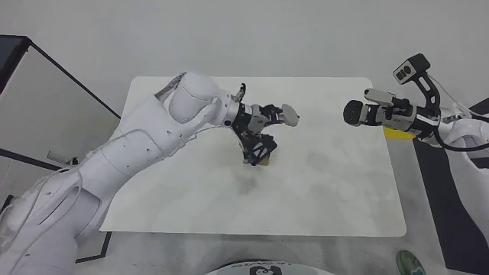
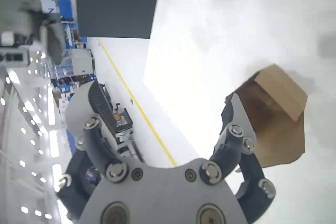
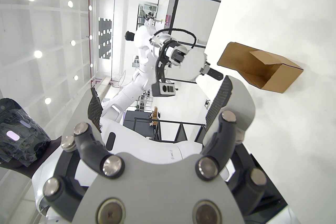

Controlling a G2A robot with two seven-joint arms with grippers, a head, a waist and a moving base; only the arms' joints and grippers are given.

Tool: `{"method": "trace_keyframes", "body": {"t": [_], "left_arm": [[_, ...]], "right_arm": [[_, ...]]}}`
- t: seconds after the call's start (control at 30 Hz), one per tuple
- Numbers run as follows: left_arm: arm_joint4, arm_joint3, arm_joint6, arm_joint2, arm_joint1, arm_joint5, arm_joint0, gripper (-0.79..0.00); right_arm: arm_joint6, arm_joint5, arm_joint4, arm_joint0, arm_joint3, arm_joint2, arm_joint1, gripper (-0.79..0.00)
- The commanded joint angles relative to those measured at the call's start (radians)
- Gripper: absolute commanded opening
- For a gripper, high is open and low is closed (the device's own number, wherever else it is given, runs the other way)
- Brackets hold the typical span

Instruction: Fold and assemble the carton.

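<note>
The carton (image 3: 262, 70) is found central on the table (image 1: 351, 198), the left gripper (image 2: 161, 92) spread wide at its flap, holding nothing (right gripper (image 3: 160, 87) likewise open, well apart); unbraced, the carton could be shoved aside.

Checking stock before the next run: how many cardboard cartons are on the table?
1. The carton sits near the middle of the table, beside the left gripper, with one end open. A small one under the left arm could be hidden.
</note>
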Motion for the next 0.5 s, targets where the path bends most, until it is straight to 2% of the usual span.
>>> {"method": "trace_keyframes", "body": {"t": [0.0,0.07,0.33,0.47], "left_arm": [[-0.11,0.0,-0.019,-0.025,0.0,-0.048,0.026,0.0],[-0.191,0.011,-0.038,-0.045,-0.001,-0.064,0.047,0.0],[-0.199,0.014,-0.042,-0.049,-0.001,-0.059,0.052,0.0],[-0.376,0.039,-0.098,-0.098,-0.003,-0.077,0.106,0.0]], "right_arm": [[0.0,0.0,0.0,0.0,0.0,0.0,0.0,0.0],[0.0,0.0,0.0,0.0,0.0,0.0,0.0,0.0],[0.0,0.0,0.0,0.0,0.0,0.0,0.0,0.0],[0.0,0.0,0.0,0.0,0.0,0.0,0.0,0.0]]}}
